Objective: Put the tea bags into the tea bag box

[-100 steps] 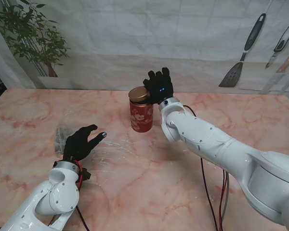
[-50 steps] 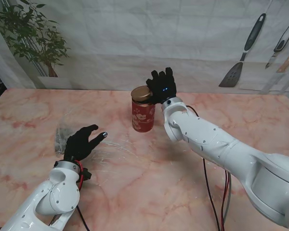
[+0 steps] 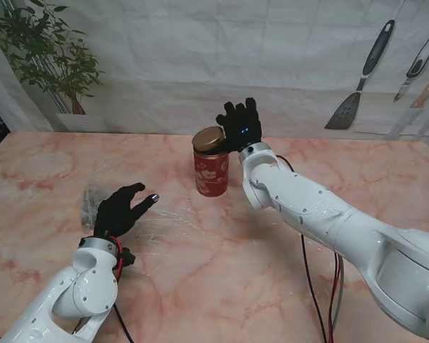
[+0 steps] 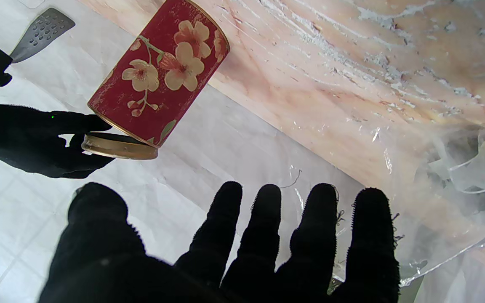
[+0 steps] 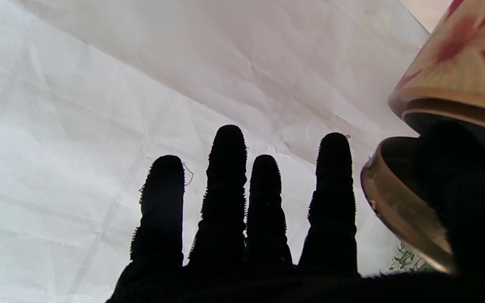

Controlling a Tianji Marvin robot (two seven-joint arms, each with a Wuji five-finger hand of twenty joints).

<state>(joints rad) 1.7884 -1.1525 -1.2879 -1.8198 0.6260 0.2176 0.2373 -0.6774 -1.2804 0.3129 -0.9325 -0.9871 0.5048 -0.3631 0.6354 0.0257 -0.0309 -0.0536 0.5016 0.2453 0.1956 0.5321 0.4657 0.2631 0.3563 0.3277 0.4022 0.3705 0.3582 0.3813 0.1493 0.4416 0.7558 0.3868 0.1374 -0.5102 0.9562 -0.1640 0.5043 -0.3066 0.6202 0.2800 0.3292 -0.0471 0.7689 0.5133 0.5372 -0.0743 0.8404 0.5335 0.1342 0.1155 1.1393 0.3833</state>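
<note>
1. Now the gold lid (image 3: 208, 138) sits tilted, lifted off one side of the tea bag box (image 3: 211, 172), much as it was half a second ago.
2. Right robot hand (image 3: 239, 126) is at the lid's right edge, slightly higher than before; its four fingers (image 5: 230, 189) stand straight and apart, and its thumb presses the lid's inside in the right wrist view, so it only props the lid up.
3. Left robot hand (image 3: 121, 209) has not moved: it hovers palm down over the counter (image 3: 222, 250), fingers spread and holding nothing.
4. Tea bag box is a red cylindrical tin with cream blossoms (image 4: 158, 75) and a gold rim. It stands upright near the middle of the counter, toward the far edge, well apart from the left robot hand.
5. Clear crinkled plastic wrap (image 4: 470, 168) lies on the counter under and beside the left robot hand; what it holds is too unclear to make out.
6. Behind the counter hang a spatula (image 3: 357, 78) and other utensils on a white sheet, with a potted plant (image 3: 50, 57) at the far left.
</note>
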